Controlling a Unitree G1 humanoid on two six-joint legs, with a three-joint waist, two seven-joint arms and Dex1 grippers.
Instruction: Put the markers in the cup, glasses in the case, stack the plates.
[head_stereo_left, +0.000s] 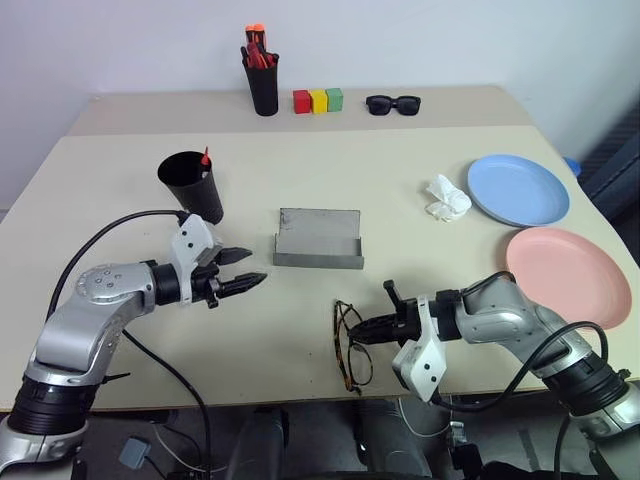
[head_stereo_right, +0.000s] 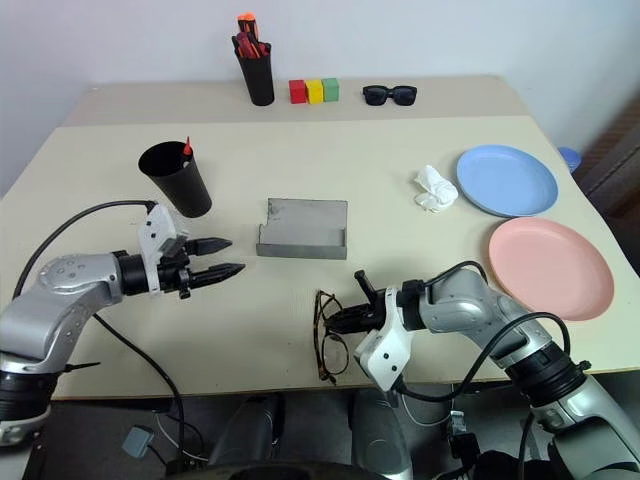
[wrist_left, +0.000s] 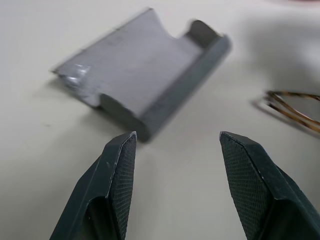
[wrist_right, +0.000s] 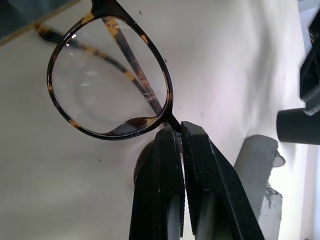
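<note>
**Right gripper clamped on the bridge of the glasses; left gripper released**

The right gripper (wrist_right: 179, 131) is clenched on the glasses (head_stereo_left: 352, 345) at the bridge, between the two lenses; the frame lies near the table's (head_stereo_left: 300, 320) front edge. The left gripper (head_stereo_left: 240, 270) hangs with fingers spread, holding nothing, just left of the case (head_stereo_left: 318, 240), which lies open at mid-table. Behind the left gripper stands the cup (head_stereo_left: 190, 185), a red marker (head_stereo_left: 205, 158) tip showing at its rim. At far right, the blue plate (head_stereo_left: 518, 189) and pink plate (head_stereo_left: 567, 275) lie side by side, unstacked; crumpled tissue (head_stereo_left: 446, 197) rests beside the blue one.
</note>
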